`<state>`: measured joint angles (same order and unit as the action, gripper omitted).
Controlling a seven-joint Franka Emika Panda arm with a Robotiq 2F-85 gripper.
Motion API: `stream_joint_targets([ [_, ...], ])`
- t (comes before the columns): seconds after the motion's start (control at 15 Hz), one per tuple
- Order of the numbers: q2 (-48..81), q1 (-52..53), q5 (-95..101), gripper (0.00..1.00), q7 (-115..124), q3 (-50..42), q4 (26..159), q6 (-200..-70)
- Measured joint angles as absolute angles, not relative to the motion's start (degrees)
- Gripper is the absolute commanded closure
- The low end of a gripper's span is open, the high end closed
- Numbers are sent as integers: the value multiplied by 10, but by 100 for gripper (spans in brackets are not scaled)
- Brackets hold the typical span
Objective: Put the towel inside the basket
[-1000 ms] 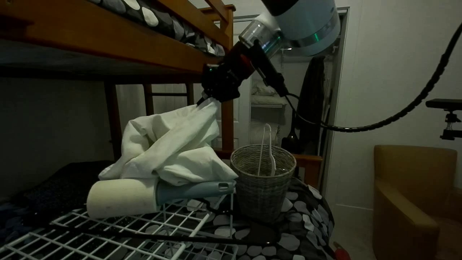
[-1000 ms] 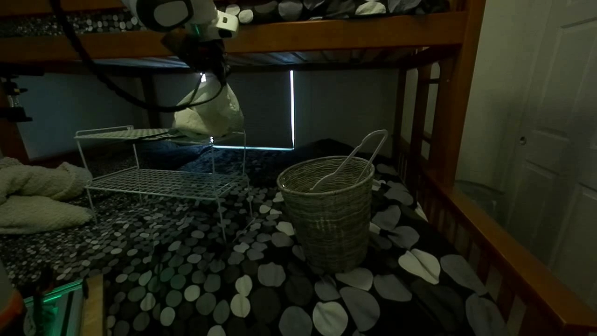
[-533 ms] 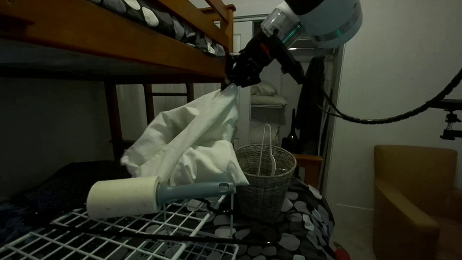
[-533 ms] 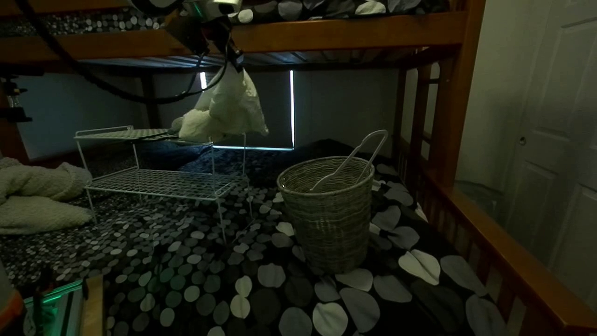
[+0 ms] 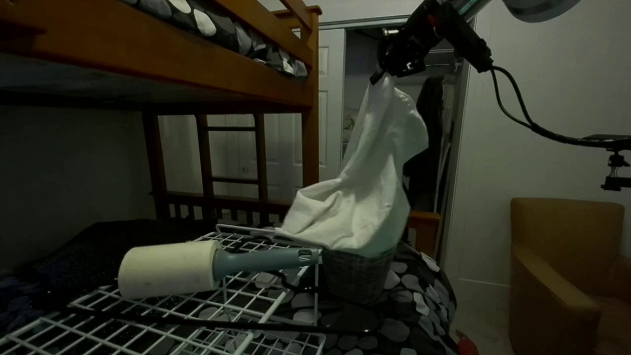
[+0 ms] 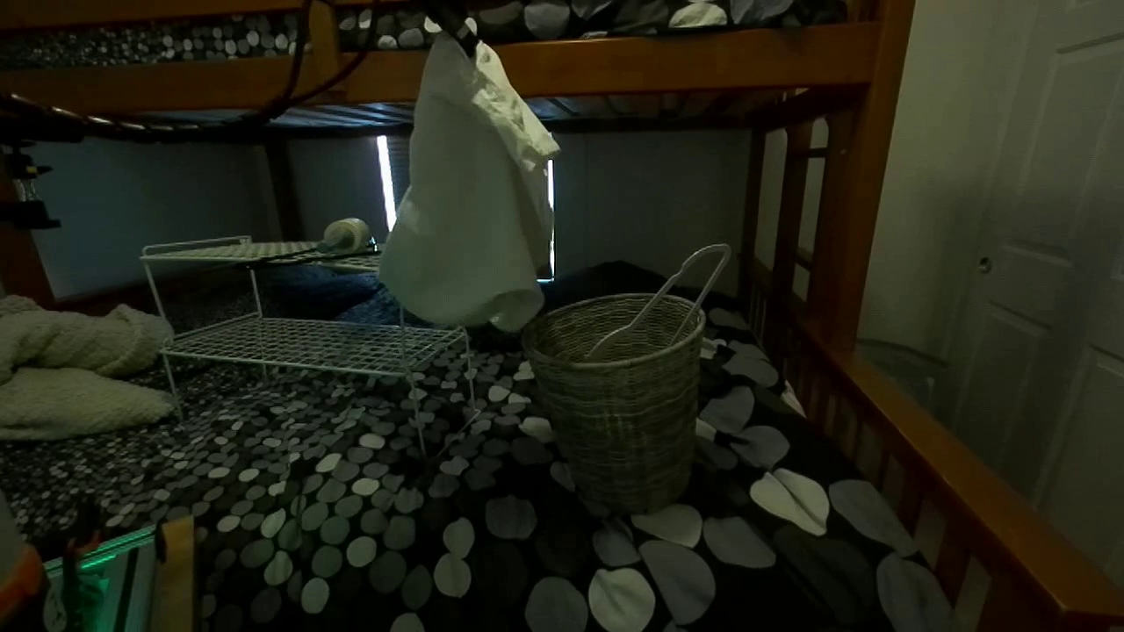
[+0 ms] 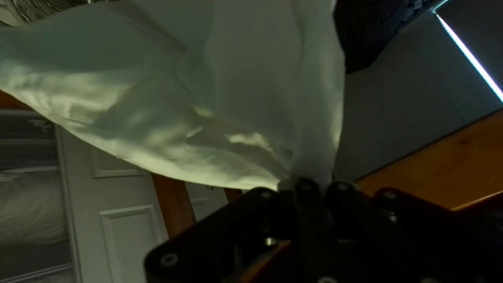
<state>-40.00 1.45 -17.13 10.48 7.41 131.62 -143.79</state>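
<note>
The white towel (image 5: 365, 192) hangs long and loose from my gripper (image 5: 382, 78), which is shut on its upper end. In the wrist view the towel (image 7: 220, 86) fans out from the closed fingertips (image 7: 306, 184). The wicker basket (image 6: 619, 421) stands upright on the bed with a white hanger (image 6: 645, 312) sticking out of it. In an exterior view the towel (image 6: 474, 193) hangs beside the basket's rim, its lower edge near rim height. In an exterior view the towel hides the mouth of the basket (image 5: 360, 276). A bit of wicker shows in the wrist view (image 7: 37, 10).
A white wire rack (image 6: 290, 347) stands beside the basket, with a lint roller (image 5: 167, 271) on top. The upper bunk's wooden rail (image 6: 667, 66) runs behind the gripper. A cream blanket (image 6: 79, 377) lies on the patterned bed. A hose hangs from the arm.
My gripper has risen and moved away from the rack toward the basket side. The towel has come up off the rack and lint roller and now hangs lengthwise; the roller shows fully.
</note>
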Motion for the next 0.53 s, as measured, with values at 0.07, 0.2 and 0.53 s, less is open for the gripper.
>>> stream_joint_targets([
  [0.07, -399, 14, -171, 100, 108, 73, 1316, -1441],
  [0.2, -396, -3, -162, 100, 116, 60, 1313, -1453],
  [0.53, -367, -53, -135, 100, 106, -14, 1263, -1454],
])
